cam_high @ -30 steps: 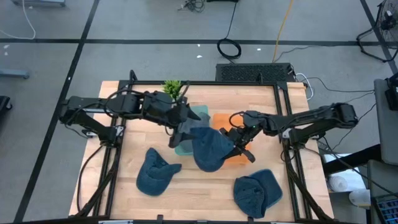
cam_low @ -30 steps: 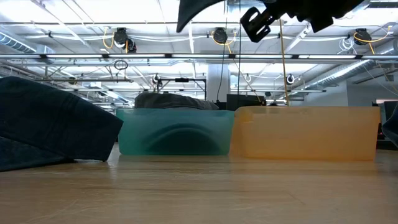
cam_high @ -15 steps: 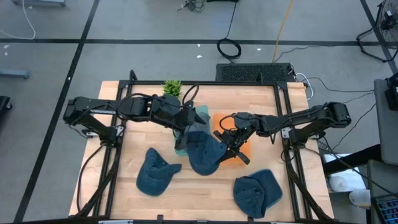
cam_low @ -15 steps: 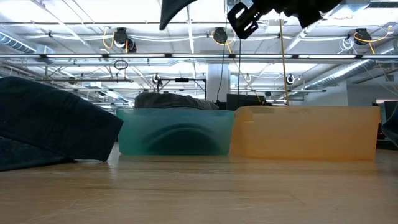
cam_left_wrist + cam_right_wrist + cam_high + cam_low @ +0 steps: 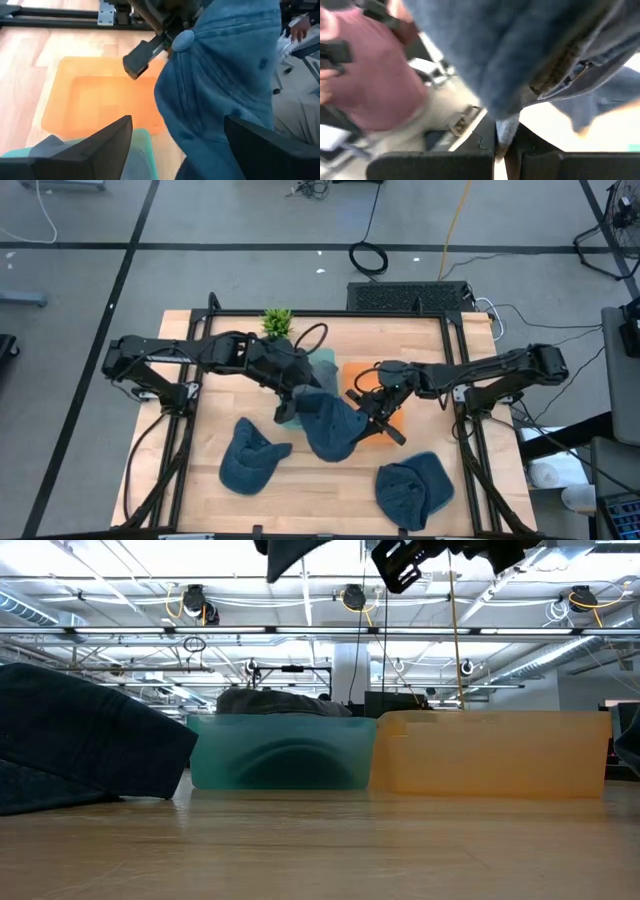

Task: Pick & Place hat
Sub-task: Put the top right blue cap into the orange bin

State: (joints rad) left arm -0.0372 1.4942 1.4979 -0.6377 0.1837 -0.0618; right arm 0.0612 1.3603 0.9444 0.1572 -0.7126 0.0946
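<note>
While the right gripper pinches the raised hat above the bins, the left gripper stands open beside it. A thin pinch could slip. I count four hats: two lie in front; behind are one teal bin and one orange bin.
</note>
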